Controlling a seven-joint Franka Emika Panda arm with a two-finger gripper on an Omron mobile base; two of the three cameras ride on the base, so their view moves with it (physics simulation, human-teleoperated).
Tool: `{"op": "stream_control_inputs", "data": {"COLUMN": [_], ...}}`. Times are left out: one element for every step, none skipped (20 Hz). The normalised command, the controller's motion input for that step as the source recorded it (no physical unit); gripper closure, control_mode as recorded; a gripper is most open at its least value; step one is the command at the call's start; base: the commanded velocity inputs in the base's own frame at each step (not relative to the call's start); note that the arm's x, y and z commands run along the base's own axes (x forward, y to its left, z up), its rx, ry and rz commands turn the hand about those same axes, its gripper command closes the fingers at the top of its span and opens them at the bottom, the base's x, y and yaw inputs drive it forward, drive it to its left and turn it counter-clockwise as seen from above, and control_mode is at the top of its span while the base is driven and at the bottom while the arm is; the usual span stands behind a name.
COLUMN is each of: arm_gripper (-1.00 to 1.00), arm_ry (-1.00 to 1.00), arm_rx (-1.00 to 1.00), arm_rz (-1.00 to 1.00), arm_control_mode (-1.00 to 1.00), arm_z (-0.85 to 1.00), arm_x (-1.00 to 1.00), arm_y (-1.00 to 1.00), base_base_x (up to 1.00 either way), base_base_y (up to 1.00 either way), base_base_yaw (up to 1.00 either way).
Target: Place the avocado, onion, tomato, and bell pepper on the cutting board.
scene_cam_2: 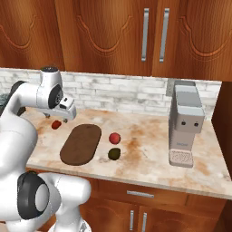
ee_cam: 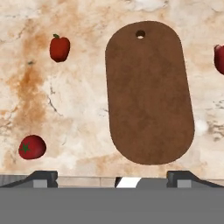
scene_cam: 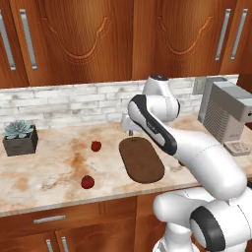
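The dark brown cutting board (ee_cam: 148,92) (scene_cam: 141,159) (scene_cam_2: 81,143) lies bare on the counter. Left of it sit a red bell pepper (ee_cam: 59,48) (scene_cam: 96,145) (scene_cam_2: 56,124) farther back and a red tomato (ee_cam: 32,147) (scene_cam: 87,182) nearer the front edge. To the board's right are a red onion (scene_cam_2: 115,137) (ee_cam: 219,58) and, just in front of it, the dark avocado (scene_cam_2: 114,153). My gripper (ee_cam: 113,177) (scene_cam_2: 68,117) hangs above the board's far end, looking down, open with nothing between its fingers.
A grey coffee machine (scene_cam_2: 185,124) (scene_cam: 224,115) stands at the right end of the counter. A potted succulent (scene_cam: 20,138) sits at the far left. The brick backsplash (scene_cam: 64,101) and wooden wall cabinets bound the back.
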Motion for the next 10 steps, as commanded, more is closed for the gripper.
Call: {"op": "stream_control_inputs", "data": {"arm_gripper": [-1.00, -1.00, -1.00, -1.00, -1.00, -1.00, -1.00, -1.00, -1.00, -1.00], "arm_ry": [0.00, 0.00, 0.00, 0.00, 0.00, 0.00, 0.00, 0.00, 0.00, 0.00], "arm_rx": [0.10, 0.09, 0.08, 0.06, 0.05, 0.05, 0.05, 0.03, 0.02, 0.00], "arm_rz": [-0.06, -0.07, -0.07, -0.07, -0.08, -0.08, -0.09, -0.08, -0.08, -0.08], "arm_control_mode": [-1.00, -1.00, -1.00, -1.00, -1.00, -1.00, -1.00, -1.00, -1.00, -1.00], "arm_z": [-0.28, -0.28, -0.26, -0.24, -0.18, -0.16, -0.14, -0.13, -0.11, -0.10], "arm_x": [0.04, 0.06, 0.07, 0.09, 0.13, 0.16, 0.22, 0.23, 0.23, 0.27], "arm_y": [0.56, 0.58, 0.57, 0.56, 0.55, 0.50, 0.46, 0.41, 0.35, 0.30], "base_base_x": [0.00, 0.00, 0.00, 0.00, 0.00, 0.00, 0.00, 0.00, 0.00, 0.00], "base_base_y": [0.00, 0.00, 0.00, 0.00, 0.00, 0.00, 0.00, 0.00, 0.00, 0.00], "base_base_yaw": [0.00, 0.00, 0.00, 0.00, 0.00, 0.00, 0.00, 0.00, 0.00, 0.00]}}
